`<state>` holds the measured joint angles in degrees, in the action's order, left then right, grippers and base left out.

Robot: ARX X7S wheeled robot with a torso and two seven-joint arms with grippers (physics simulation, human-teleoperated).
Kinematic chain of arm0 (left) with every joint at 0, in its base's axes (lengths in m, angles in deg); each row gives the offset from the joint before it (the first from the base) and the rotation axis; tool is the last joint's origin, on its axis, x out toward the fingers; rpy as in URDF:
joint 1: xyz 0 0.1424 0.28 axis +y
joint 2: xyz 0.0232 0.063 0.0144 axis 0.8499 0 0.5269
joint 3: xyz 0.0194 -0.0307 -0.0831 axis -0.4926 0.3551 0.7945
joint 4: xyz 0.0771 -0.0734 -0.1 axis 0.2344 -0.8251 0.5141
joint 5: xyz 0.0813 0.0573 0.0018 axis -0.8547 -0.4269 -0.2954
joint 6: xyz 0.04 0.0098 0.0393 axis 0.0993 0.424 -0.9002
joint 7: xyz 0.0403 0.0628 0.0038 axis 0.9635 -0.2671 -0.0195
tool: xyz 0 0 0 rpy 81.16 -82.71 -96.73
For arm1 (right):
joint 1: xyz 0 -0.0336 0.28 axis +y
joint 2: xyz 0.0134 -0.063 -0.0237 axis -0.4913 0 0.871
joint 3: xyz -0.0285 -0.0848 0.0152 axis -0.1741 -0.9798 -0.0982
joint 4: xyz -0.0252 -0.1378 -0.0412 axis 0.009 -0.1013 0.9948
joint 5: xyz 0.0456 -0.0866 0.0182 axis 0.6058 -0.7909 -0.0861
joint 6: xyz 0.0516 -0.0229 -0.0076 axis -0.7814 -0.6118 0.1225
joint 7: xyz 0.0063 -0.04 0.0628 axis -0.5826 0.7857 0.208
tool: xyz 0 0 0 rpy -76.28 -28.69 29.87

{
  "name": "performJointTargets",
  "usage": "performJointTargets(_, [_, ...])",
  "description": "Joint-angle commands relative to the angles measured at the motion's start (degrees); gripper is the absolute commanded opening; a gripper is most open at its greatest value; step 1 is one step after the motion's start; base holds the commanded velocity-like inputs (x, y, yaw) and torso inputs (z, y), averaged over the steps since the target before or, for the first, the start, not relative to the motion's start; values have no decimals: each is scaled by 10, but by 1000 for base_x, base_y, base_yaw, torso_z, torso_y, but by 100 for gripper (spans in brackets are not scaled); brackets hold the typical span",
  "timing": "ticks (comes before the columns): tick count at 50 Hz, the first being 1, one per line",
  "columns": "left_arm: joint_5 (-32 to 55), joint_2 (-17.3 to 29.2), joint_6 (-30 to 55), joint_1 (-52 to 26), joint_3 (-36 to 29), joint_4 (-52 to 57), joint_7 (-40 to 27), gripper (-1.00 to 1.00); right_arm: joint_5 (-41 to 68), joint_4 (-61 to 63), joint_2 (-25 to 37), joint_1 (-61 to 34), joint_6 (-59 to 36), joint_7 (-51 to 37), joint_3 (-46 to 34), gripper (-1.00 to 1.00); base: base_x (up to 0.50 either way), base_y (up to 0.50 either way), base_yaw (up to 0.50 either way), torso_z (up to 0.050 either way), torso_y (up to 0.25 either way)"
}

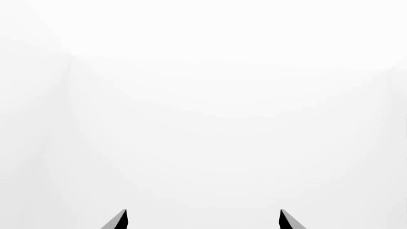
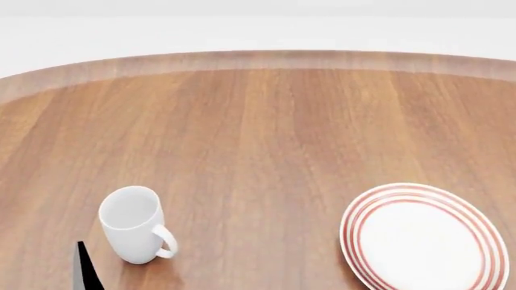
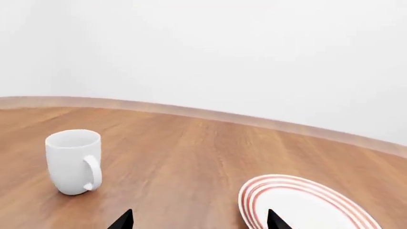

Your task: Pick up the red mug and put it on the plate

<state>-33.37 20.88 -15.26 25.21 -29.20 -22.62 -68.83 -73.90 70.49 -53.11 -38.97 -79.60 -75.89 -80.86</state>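
Red mug isn't in any view: only a plain white ceramic mug (image 2: 133, 225) stands upright at lower left of the head frame, on the round wooden table (image 2: 266, 133). Round white plate w/ red rings (image 2: 425, 237) sits lower right, bare, well apart from the white mug. Left gripper (image 1: 203, 219) shows tips spread wide vs blank white; right gripper (image 3: 199, 220) likewise wide, nothing held. Judgement: first find the red mug, prob. pan head or back off; don't grab the white one.

Red-ringed white plate (image 2: 425, 238) lies flat, apparently bare.
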Motion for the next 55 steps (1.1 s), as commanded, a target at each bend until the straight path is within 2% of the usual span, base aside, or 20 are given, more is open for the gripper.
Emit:
performJointTargets(1, [2, 0, 0, 0, 0, 1, 4, 100, -34, 27, 27, 88, 75, -10, -19, 100, 0, 0, 0, 0, 0])
performJointTargets(13, [3, 0, 0, 0, 0, 1, 3, 100, -17, -74, 19, 102, 196, -6, -27, 100, 0, 0, 0, 0, 0])
performJointTargets(27, [3, 0, 0, 0, -1, 0, 2, 100, -24, -166, 3, 85, 229, -1, -43, 100, 0, 0, 0, 0, 0])
performJointTargets(55, [10, 0, 0, 0, -2, 3, 7, 100, -28, -202, -4, 82, 236, 1, -65, 100, 0, 0, 0, 0, 0])
